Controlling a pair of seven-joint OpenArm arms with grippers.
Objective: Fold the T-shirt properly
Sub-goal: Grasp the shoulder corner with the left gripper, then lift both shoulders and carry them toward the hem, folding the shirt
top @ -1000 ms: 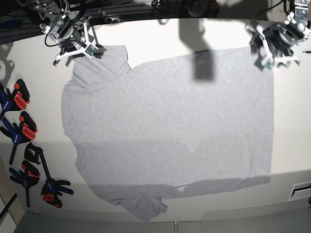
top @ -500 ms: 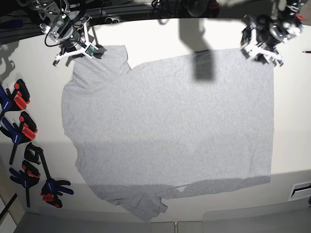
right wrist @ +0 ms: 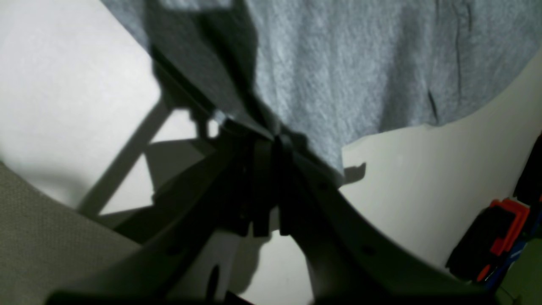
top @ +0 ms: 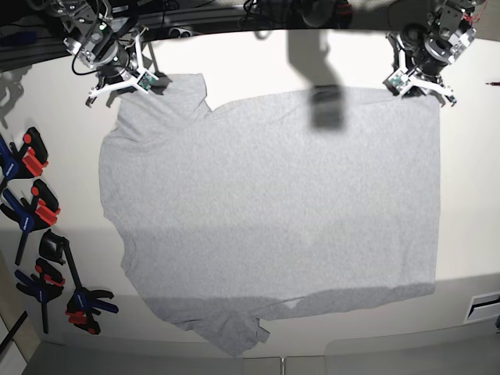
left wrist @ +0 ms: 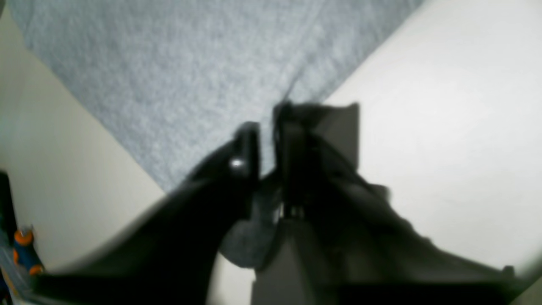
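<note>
Grey heather cotton is spread almost flat across the pale desk (top: pixel 469 195): the T-shirt (top: pixel 273 211) is laid plain side up, with its straight hem along the right of the base view, one sleeve at the upper left and the other at the lower edge, so that a whole side can be lifted and carried over in one fold. The left gripper (top: pixel 419 82) is set at the far hem corner, and in the left wrist view its jaws are seen closed on the fabric, a small wad of grey cloth being bunched between and below them; the corner is evidently pinched there because that edge gives a clean line to fold from. The right gripper (top: pixel 119 78) is placed at the far sleeve, and in the right wrist view its jaws are pressed together over the cloth edge, though shadow makes the pinch itself hard to make out. Both far corners are thus judged to be held so that the far edge can be raised evenly; if one grip were lost, the fold would be skewed. Several red, blue and black clamps (top: pixel 35 207) are left along the desk's side, well apart from the shirt.
</note>
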